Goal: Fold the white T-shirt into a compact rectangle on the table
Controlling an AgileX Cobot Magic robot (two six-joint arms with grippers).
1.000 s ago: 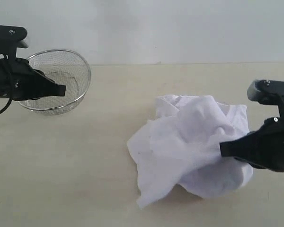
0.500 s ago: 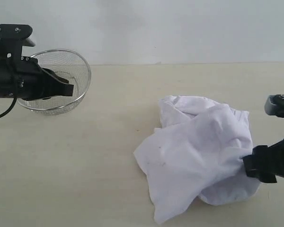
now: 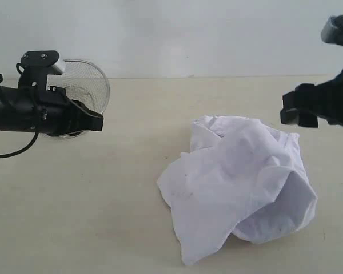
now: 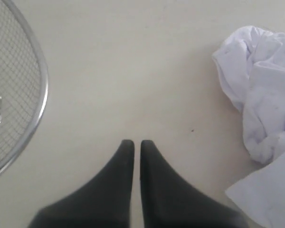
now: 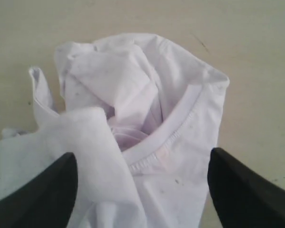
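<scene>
**Item 1, the white T-shirt [image 3: 240,182].** It is lying in a crumpled heap on the table [image 3: 91,228], right of centre and toward the near edge. No layer is lying flat, and no fold appears to have been started. The ribbed collar [image 5: 173,128] is facing upward in the right wrist view. Judged: the shirt is needing to be spread out before any folding.

**Item 2, right gripper [image 3: 294,108].** It is hanging above the far right side of the heap with its jaws standing wide apart and nothing between them. Judged: it is lining up over the collar area for a fresh hold.

**Item 3, left gripper [image 3: 97,121].** Its fingers are pressing together on nothing. It is hovering over bare table to the left, well apart from the shirt and pointing toward it. Judged: it is waiting its turn.

**Item 4, wire-mesh basket [image 3: 100,85].** It is sitting at the far left, partly behind the left arm.

**Not determinable.** Sleeves, hem and any chest print are lying buried in the folds. The right arm is running out of frame. The gap between the right gripper and the cloth is not showing clearly.
</scene>
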